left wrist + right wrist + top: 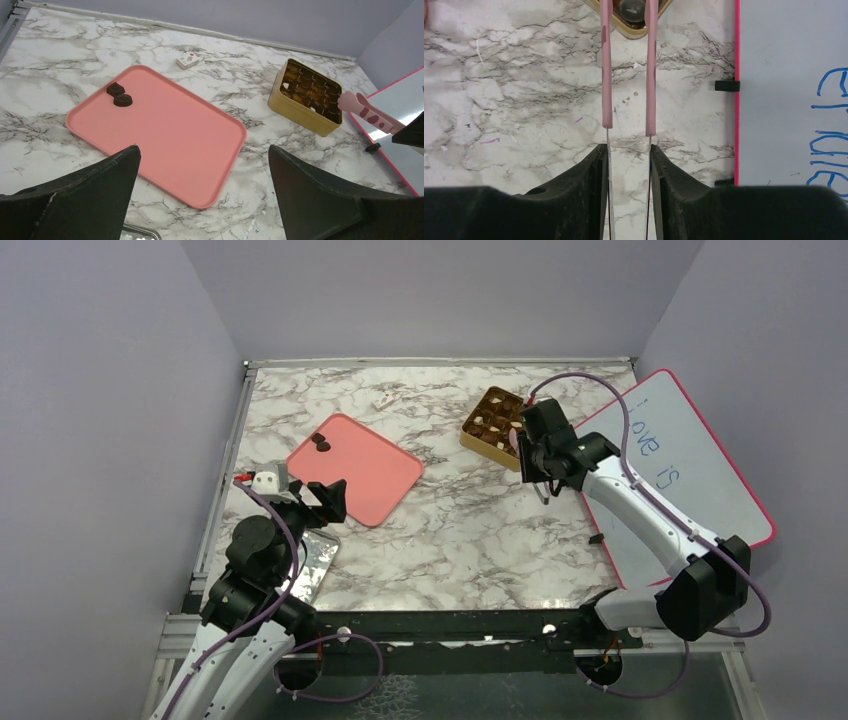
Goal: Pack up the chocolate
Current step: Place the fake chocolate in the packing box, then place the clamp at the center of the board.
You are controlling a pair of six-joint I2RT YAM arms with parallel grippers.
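Observation:
Two dark brown chocolate pieces point(320, 444) lie at the far left corner of the pink tray point(365, 475); they also show in the left wrist view point(119, 95). The gold gridded box point(492, 426) holds several more pieces. My right gripper point(528, 447) is shut on the pink tweezers point(607, 75), whose arms stand apart. Their tips reach the box's near corner point(634, 34), on either side of a dark round piece point(631, 7). My left gripper point(305, 492) is open and empty, just in front of the tray's near edge point(204, 150).
A pink-framed whiteboard point(690, 465) with blue writing lies right of the box, under my right arm. A small white wrapped item point(382, 400) lies behind the tray. A shiny metal object point(316, 565) sits beside my left arm. Walls enclose the table.

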